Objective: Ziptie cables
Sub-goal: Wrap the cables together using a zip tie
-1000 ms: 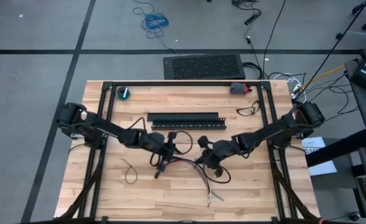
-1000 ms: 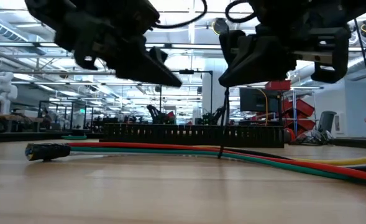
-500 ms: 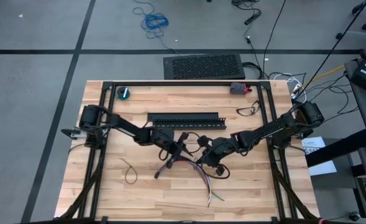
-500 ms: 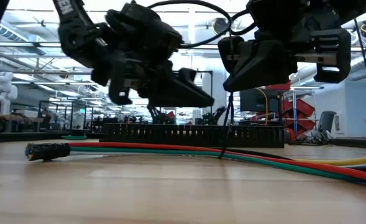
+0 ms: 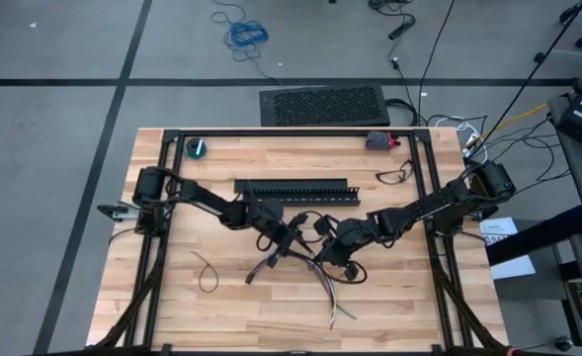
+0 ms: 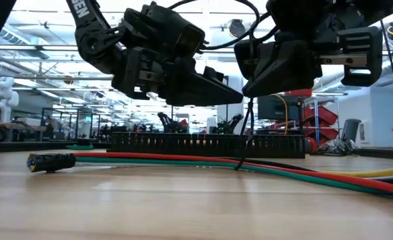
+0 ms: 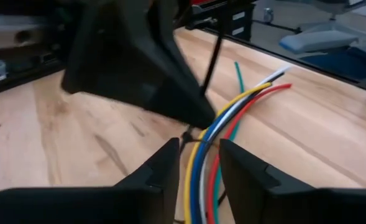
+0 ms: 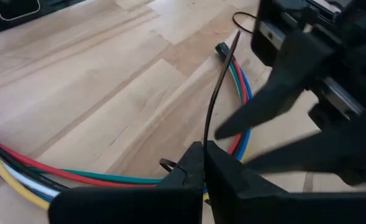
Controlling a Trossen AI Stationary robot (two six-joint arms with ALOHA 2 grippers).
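I have the cables [image 5: 305,269] lying on the wooden table [image 5: 162,297] a little toward six o'clock of its middle, trailing off toward five o'clock. A ziptie [image 8: 215,93] is already looped round the bundle, its free tail standing up. My right gripper [image 5: 322,255] sits at three o'clock of that loop with its jaws pressed together on the tail. My left gripper [image 7: 195,163] comes in from nine o'clock, hanging well above the wires, jaws spread a little with the bundle below them, gripping nothing.

To tighten cleanly, I judge I should steady the bundle or the ziptie's head with the left, close to the loop, then draw the tail straight away with the right. A sideways pull would probably drag the whole bundle across the wood.

A second ziptie [image 5: 206,273] lies loose toward eight o'clock. The black slotted duct [image 5: 292,189] lies at twelve o'clock of the work, a teal roll [image 5: 198,147] near the eleven o'clock corner. Beyond the table is an open workshop with ceiling lights and red racking [image 6: 319,117].
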